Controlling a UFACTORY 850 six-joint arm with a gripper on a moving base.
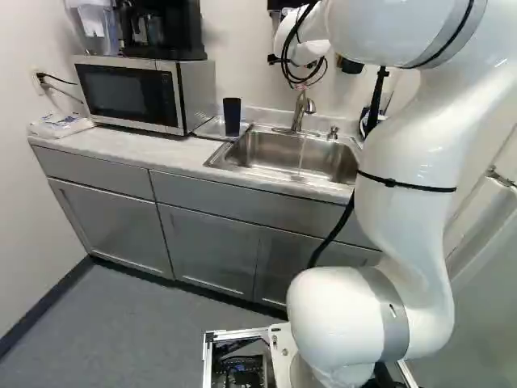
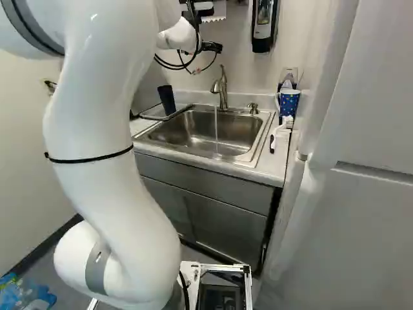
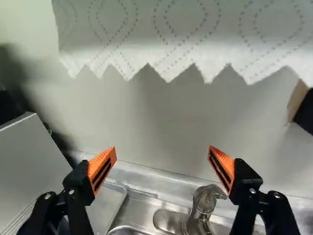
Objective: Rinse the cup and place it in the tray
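Observation:
In the right base view, the black part of my gripper (image 2: 210,46) shows in front of the wall above the sink, its fingertips hidden. The wrist view shows the gripper (image 3: 162,152) open, its orange pads wide apart with nothing between them. A dark blue cup (image 1: 232,117) stands upright on the metal tray (image 1: 212,128) at the sink's left side, well apart from the gripper. Water runs from the faucet (image 2: 222,87) into the steel sink (image 2: 201,132). In the wrist view the faucet (image 3: 201,208) lies beyond the fingers, nearer the right-hand one.
A microwave (image 1: 133,93) with a coffee maker (image 1: 166,31) on it stands left of the tray. Paper towel (image 3: 171,39) hangs ahead of the gripper. A patterned cup (image 2: 289,102) and a brush (image 2: 282,131) are right of the sink, near a tall pale door (image 2: 348,194).

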